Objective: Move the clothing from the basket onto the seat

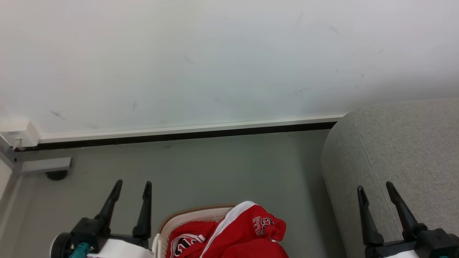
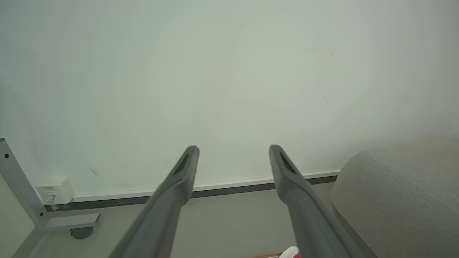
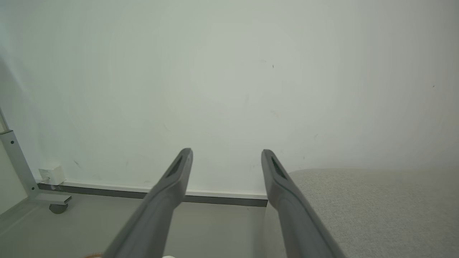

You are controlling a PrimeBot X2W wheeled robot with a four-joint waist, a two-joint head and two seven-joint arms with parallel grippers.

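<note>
Red clothing (image 1: 244,233) with white trim and numerals is heaped in the cream basket (image 1: 186,216) at the bottom centre of the head view; a sliver of the clothing (image 2: 292,252) and the basket's brown rim (image 2: 265,255) peek in at the left wrist view's bottom edge. The light grey seat (image 1: 401,154) stands at the right, also seen as the seat (image 2: 405,200) and the seat (image 3: 376,211). My left gripper (image 1: 132,187) is open, left of the basket and above the floor. My right gripper (image 1: 374,188) is open over the seat's front left corner. Both hold nothing.
A white wall (image 1: 215,61) with a skirting board (image 1: 186,130) runs across the back. At the far left stand a grey metal leg with a caster (image 1: 55,175) and a white wall box (image 1: 19,133). Grey floor (image 1: 222,168) lies between basket and wall.
</note>
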